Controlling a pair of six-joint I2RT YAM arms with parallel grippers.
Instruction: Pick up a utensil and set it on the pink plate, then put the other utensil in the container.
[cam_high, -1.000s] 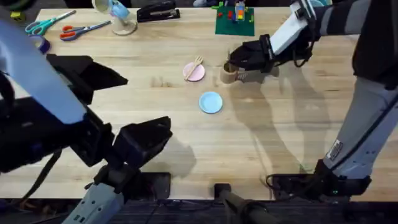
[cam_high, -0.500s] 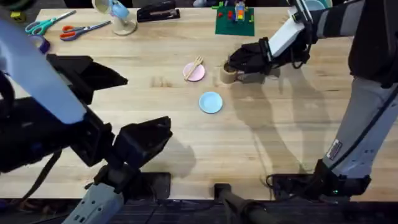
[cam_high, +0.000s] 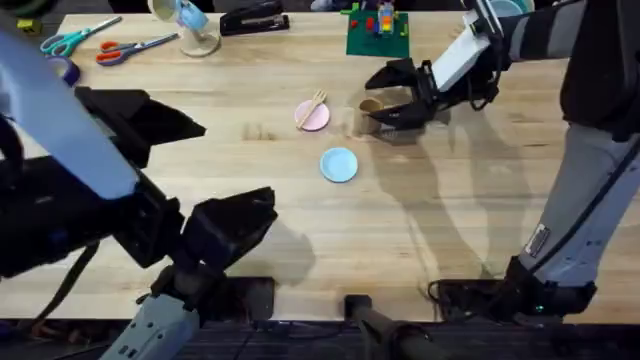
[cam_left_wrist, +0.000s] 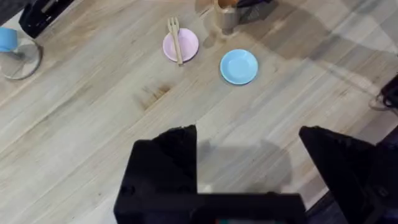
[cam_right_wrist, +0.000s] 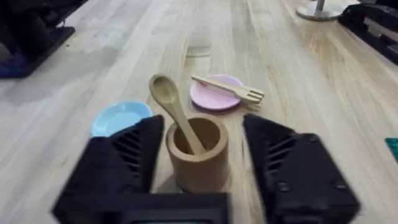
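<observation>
My right end effector (cam_right_wrist: 202, 171) is spread wide, its fingers flanking the container (cam_right_wrist: 198, 154), where the spoon (cam_right_wrist: 172, 109) leans. Just beyond lies the fork (cam_right_wrist: 229, 88) across the pink plate (cam_right_wrist: 214, 96). My left end effector (cam_left_wrist: 249, 180) hangs spread.

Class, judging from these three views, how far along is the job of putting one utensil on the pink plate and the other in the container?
Both steps look done. The fork lies across the pink plate. The spoon stands in the container. The right gripper is open around the container, holding nothing. The left gripper is open. Only withdrawing seems left.
</observation>
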